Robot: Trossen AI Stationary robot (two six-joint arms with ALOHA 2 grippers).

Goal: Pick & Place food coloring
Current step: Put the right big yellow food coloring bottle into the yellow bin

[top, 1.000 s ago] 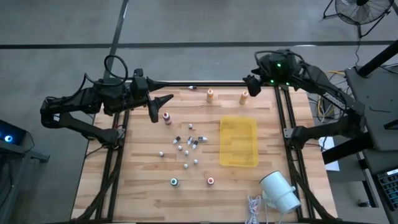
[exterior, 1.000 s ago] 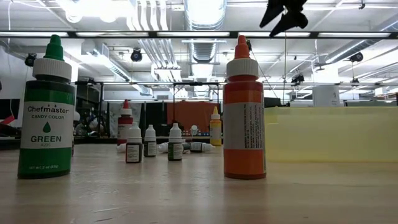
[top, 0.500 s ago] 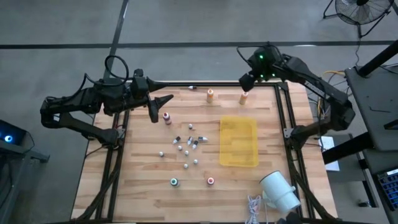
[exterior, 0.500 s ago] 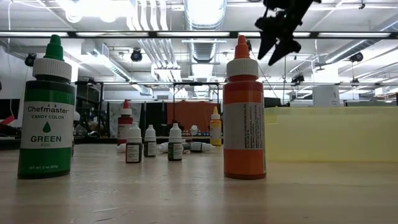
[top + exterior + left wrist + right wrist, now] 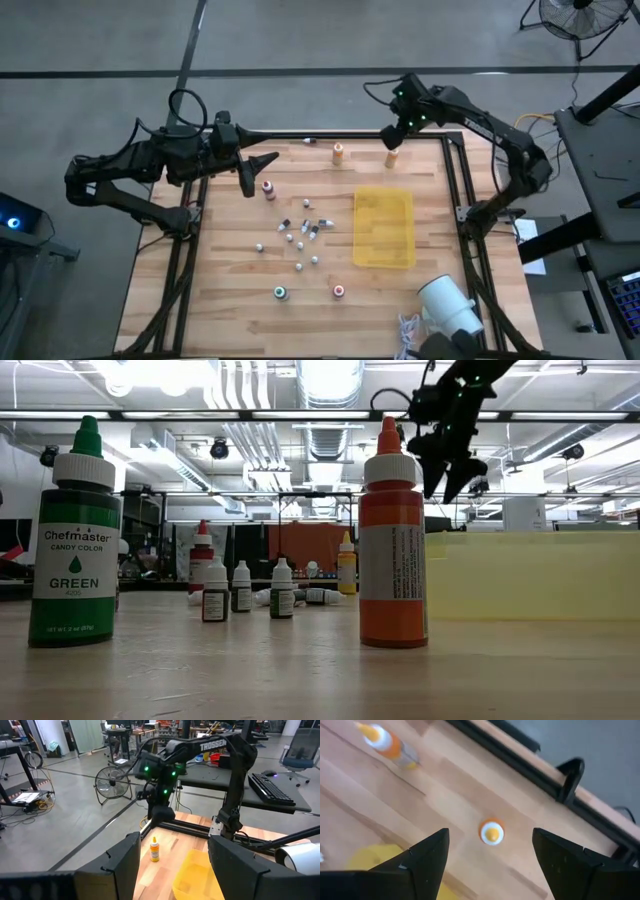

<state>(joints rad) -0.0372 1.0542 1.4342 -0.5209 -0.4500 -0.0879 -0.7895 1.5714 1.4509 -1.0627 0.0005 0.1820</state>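
Note:
The food coloring stands scattered on the wooden table (image 5: 230, 290). Two orange-topped bottles (image 5: 339, 152) (image 5: 392, 156) stand by the far edge. A pink-topped bottle (image 5: 268, 188) stands at the far left. Green-topped (image 5: 281, 293) and red-topped (image 5: 339, 291) bottles stand near the front, and several tiny vials (image 5: 300, 235) sit mid-table. My right gripper (image 5: 393, 138) hangs open above the far-right orange-topped bottle (image 5: 492, 832), pointing steeply down. Its fingers (image 5: 427, 855) are still above the bottle without touching it. My left gripper (image 5: 262, 165) waits open and raised over the far left.
A yellow tray (image 5: 384, 228) lies right of centre. A big white cylinder (image 5: 450, 308) lies at the near right corner beside a coiled cable (image 5: 408, 335). Black frame rails (image 5: 455, 190) run along the table's sides and far edge.
My right gripper has come down from high over the far right corner. It has tipped from a slant to pointing steeply down and now hangs above the far-right orange-topped bottle, still open. No bottle has moved.

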